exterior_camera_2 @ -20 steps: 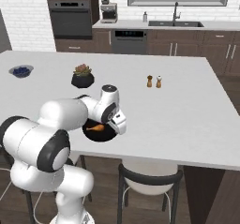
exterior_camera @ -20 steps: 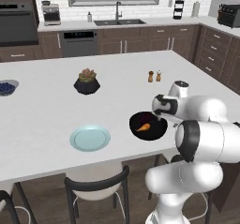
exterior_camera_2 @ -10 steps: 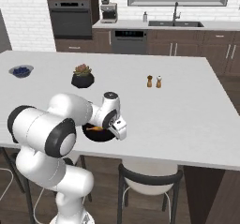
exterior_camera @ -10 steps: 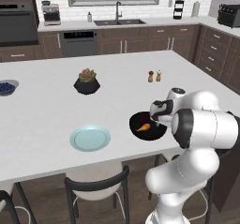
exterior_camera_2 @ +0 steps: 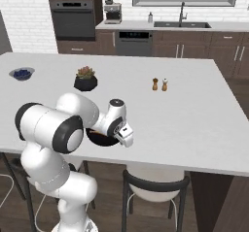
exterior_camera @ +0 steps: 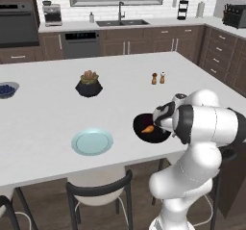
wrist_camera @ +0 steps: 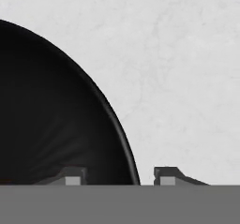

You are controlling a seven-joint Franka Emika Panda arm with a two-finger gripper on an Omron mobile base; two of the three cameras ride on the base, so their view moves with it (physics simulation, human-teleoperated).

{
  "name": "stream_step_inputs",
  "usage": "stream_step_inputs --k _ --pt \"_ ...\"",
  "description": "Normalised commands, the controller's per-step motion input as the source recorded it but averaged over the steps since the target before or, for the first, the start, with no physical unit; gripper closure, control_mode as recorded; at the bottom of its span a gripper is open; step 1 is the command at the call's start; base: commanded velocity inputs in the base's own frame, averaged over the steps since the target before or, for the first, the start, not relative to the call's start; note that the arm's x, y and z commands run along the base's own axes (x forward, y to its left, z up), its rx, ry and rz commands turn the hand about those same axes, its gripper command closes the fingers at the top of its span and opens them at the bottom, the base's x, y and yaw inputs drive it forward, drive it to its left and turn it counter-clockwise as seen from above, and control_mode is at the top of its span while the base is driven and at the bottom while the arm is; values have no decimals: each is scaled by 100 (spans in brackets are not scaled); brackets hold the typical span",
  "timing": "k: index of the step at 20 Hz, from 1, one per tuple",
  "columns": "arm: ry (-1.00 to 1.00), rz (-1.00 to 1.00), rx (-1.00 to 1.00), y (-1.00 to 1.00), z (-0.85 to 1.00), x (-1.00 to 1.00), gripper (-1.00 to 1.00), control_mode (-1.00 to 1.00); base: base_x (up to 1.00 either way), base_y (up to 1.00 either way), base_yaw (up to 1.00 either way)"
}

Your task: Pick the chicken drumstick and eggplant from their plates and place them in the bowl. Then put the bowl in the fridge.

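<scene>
One black bowl [exterior_camera: 144, 128], shallow, glossy rim, orange drumstick [exterior_camera: 148, 129] inside; claw [wrist_camera: 121, 176] part-open, straddling rim, grip uncertain.

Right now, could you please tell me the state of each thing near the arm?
bowl: upright, holding the drumstick.
chicken drumstick: lying inside the bowl.
teal plate: empty.
gripper: open, one finger on each side of the bowl's rim.
</scene>
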Motion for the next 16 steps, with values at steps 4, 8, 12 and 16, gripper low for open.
stream_step_inputs --k 4,8,12,16 --pt "-2 0 0 0 5 -8 100 -100 0 0 0" --pt "-13 0 0 0 55 -22 100 -100 0 0 0" --pt "-29 0 0 0 97 -51 100 -100 0 0 0" --pt "-29 -4 0 0 100 -49 100 -100 0 0 0"
